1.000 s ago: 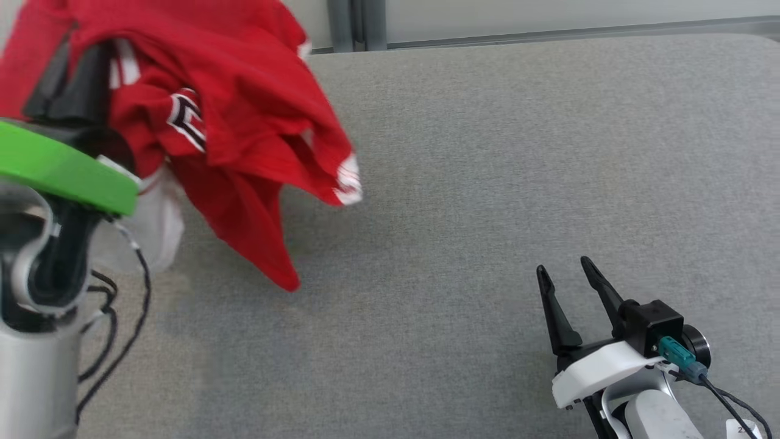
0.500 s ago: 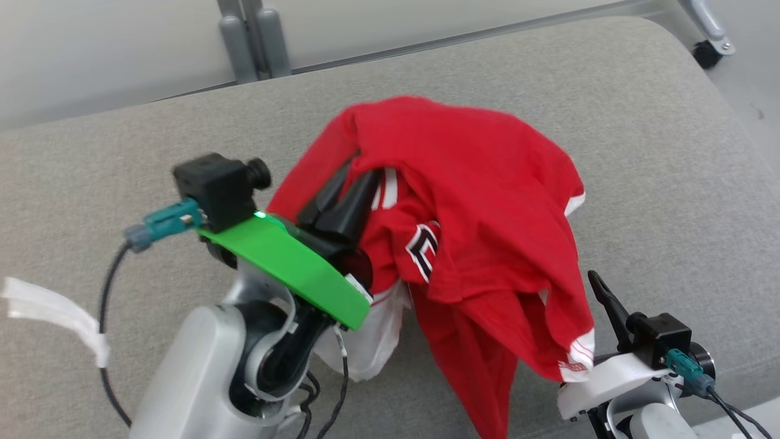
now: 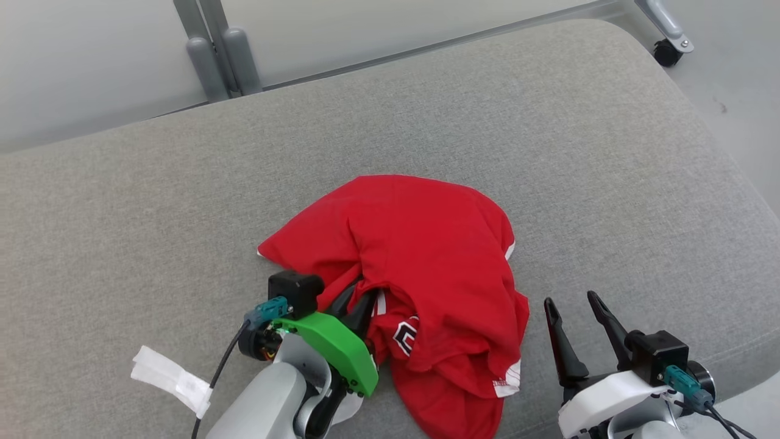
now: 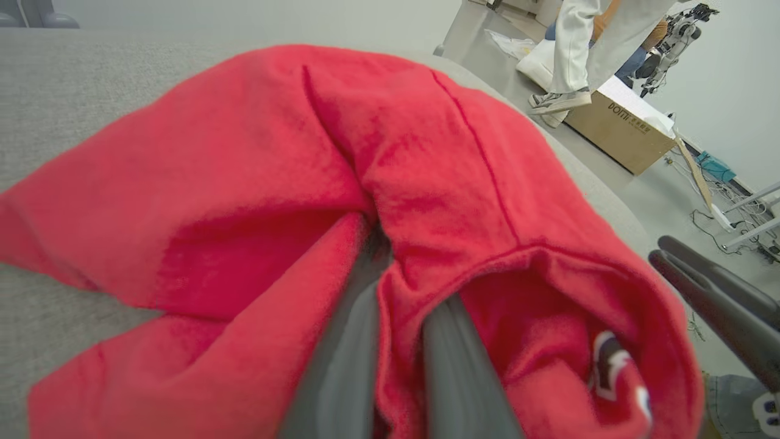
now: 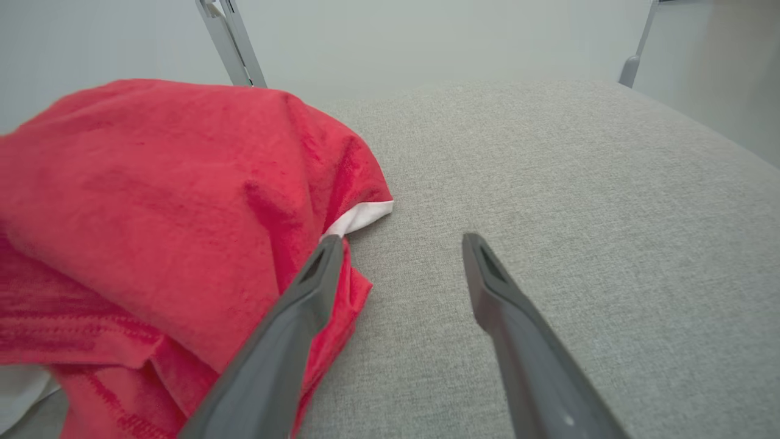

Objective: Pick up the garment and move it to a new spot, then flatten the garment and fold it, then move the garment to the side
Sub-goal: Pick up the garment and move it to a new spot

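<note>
The red garment (image 3: 420, 256) with white trim lies crumpled in a heap on the grey cushion (image 3: 548, 152). My left gripper (image 3: 358, 300), under its green wrist cover, is low at the heap's near left edge, shut on a fold of the garment (image 4: 274, 171). In the left wrist view my left gripper (image 4: 396, 286) has its fingertips buried in red cloth. My right gripper (image 3: 568, 300) stands open just right of the heap, holding nothing. In the right wrist view my right gripper (image 5: 402, 241) has its left finger overlapping the garment (image 5: 152, 195) only in view, at a white-edged hem.
A strip of white tape (image 3: 170, 378) hangs from my left arm's cable. Grey metal frame posts (image 3: 213, 55) and a caster wheel (image 3: 667, 52) stand behind the cushion, which rounds off at the right. A person's legs (image 4: 579, 55) and a cardboard box (image 4: 621, 128) are on the floor beyond.
The head camera has shifted. My left gripper has come down with the garment, which hung in the air before and now rests bunched on the cushion. The right gripper stays open.
</note>
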### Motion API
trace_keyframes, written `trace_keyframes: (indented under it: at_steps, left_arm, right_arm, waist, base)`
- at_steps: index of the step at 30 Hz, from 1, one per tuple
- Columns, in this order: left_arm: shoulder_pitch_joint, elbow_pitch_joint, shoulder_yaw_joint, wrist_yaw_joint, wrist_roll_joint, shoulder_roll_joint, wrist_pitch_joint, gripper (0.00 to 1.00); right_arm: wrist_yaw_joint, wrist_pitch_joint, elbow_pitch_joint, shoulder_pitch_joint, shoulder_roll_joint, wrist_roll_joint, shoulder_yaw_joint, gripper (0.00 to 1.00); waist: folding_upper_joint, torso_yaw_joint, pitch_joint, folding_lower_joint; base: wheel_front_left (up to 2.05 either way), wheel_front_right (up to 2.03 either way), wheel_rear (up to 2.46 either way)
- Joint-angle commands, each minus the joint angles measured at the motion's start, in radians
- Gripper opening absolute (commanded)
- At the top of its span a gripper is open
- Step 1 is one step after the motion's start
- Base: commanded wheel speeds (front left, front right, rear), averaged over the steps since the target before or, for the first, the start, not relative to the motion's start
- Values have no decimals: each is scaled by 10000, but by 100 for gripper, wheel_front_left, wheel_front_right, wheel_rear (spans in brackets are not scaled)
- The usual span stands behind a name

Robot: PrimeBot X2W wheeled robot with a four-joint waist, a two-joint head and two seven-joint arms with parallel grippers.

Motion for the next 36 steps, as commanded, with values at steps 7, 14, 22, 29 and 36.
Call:
trace_keyframes:
  at_steps: [7, 14, 22, 29, 36]
  left_arm:
    - [-522, 526, -555, -110, 190, -98, -876, 100]
    - [-606, -106, -921, -118, 74, 254, -515, 100]
    - [-602, -185, -903, 3, -180, 428, 49, 0]
    - [-993, -461, -430, 87, -514, 647, -187, 0]
    - [-1452, -2656, 909, 494, -1057, 1505, -388, 0]
  right_arm:
    - [-17, -3, 46, 234, -9, -151, -44, 100]
    - [-17, -1, 58, 279, -10, -153, 6, 100]
    - [-17, -1, 78, 230, -8, -78, 109, 100]
    - [-17, -2, 93, 225, -8, 18, -11, 100]
    - [-17, -1, 95, 516, -5, -28, -236, 100]
  waist:
    - [-1, 602, -336, 0]
    - [-1, 870, -438, 0]
    - [-1, 688, -425, 0]
    - [-1, 561, -393, 0]
    - [-1, 969, -622, 0]
  base:
    - [0, 0, 0]
    - [0, 0, 0]
    - [0, 0, 0]
    - [0, 0, 0]
    - [0, 0, 0]
